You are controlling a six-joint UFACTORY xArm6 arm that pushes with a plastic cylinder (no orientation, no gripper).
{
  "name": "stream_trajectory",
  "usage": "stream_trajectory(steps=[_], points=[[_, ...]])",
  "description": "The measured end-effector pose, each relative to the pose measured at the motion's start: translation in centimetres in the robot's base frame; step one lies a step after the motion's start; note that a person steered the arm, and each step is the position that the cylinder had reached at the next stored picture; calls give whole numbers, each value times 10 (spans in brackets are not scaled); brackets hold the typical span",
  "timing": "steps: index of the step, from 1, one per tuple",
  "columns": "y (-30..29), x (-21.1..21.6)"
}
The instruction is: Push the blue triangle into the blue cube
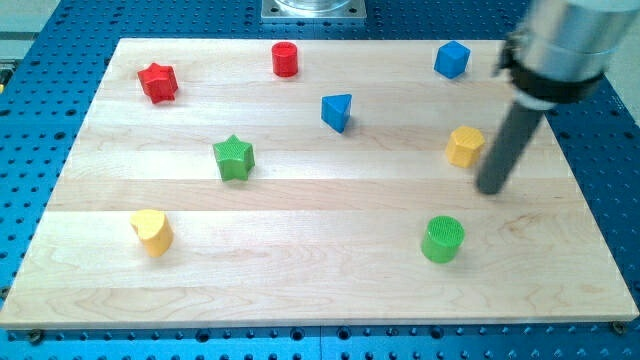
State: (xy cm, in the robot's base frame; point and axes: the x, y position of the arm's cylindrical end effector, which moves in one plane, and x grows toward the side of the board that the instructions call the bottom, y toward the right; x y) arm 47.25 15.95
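Blue, the small triangle block (337, 111) is sitting near the pale wooden board's (300, 280) middle top, well apart from the blue cube (452, 59) at the view's upper right. You are seeing the approach step: my tip (490, 189), a bare rod with nothing to open or close, is standing just right of the yellow block (464, 146). It is pointing straight down. Next, I judge, it needs to get round to the triangle's lower left.

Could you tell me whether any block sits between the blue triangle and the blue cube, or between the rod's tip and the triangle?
Nothing visible lies between the blue triangle and the blue cube. My tip is at the view's right, just right of the yellow block, which sits close to the straight line toward the triangle.
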Motion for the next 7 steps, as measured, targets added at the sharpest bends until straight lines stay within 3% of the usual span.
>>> stream_trajectory(steps=[1, 2, 3, 4, 5, 6, 7], points=[[-120, -42], [-177, -68], [-151, -124], [-65, -131], [-96, -119], [-57, -84], [-33, -117]])
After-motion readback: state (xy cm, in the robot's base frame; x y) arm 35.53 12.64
